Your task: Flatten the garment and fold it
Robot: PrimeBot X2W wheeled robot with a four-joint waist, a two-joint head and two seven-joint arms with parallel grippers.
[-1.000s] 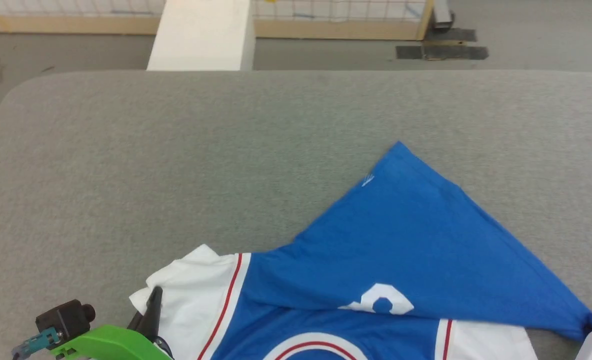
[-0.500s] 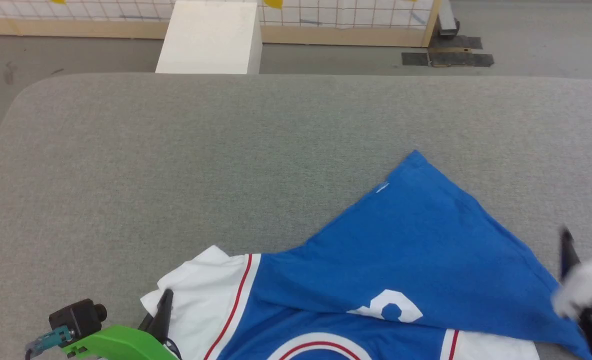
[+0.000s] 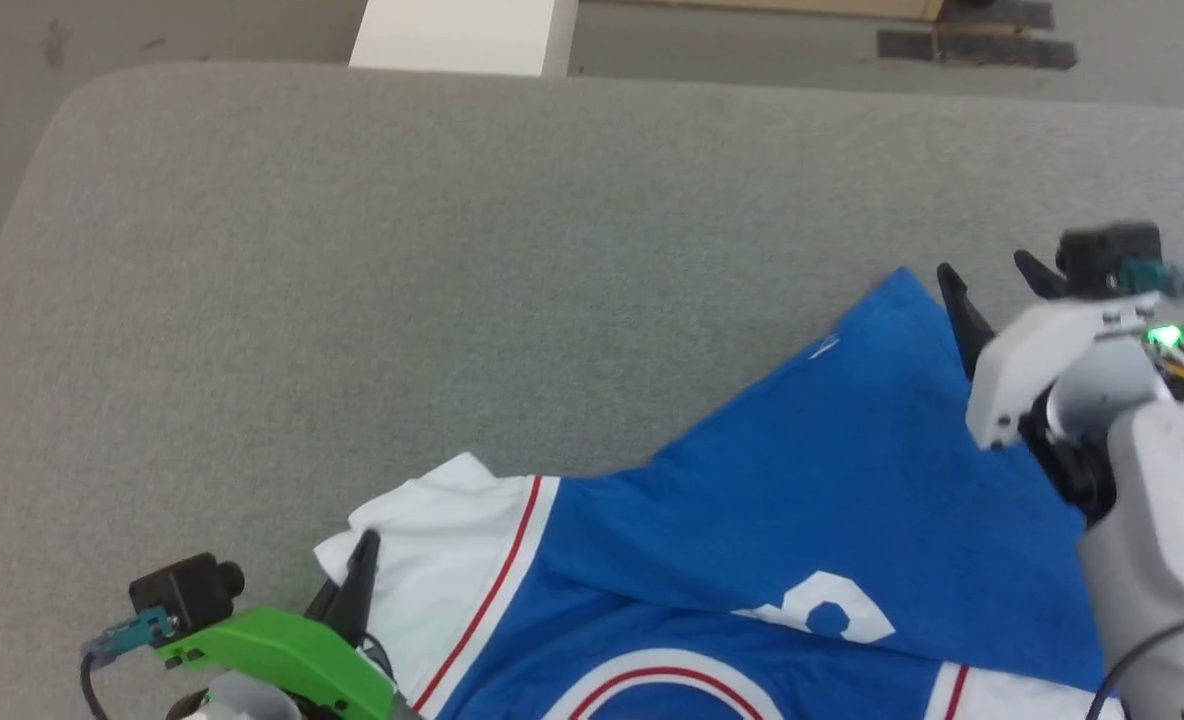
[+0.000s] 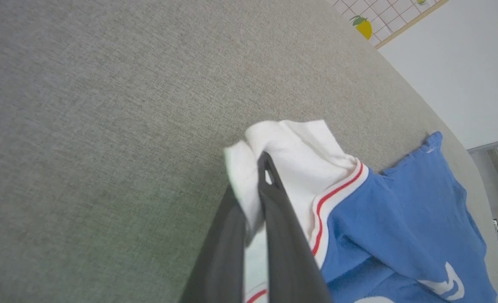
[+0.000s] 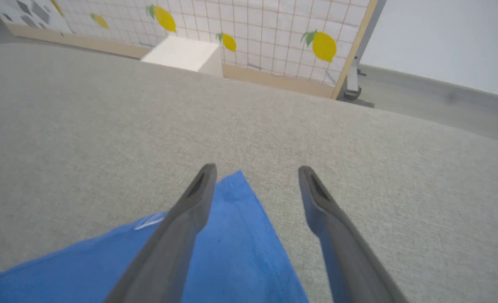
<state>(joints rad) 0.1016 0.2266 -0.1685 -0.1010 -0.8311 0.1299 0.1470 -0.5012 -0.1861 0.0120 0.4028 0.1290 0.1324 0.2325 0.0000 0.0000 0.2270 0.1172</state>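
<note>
The garment, bright blue with white sleeve ends and red trim, lies partly folded over itself on the near right of the table. My left gripper is shut on the white sleeve end at the garment's left. In the left wrist view the white cloth is pinched between the dark fingers of the left gripper, and the blue garment spreads to the right. My right gripper hovers open above the garment's far pointed corner. The right wrist view shows the right gripper with spread fingers straddling that blue garment corner, nothing between them.
The grey padded table stretches wide to the left and far side, with a rounded far-left corner. A white box stands on the floor beyond the far edge. A lemon-printed mesh screen stands behind it.
My right gripper has opened, letting go of the garment's near right corner, and moved away to its far corner. The head camera has shifted downward. The left gripper still holds the sleeve.
</note>
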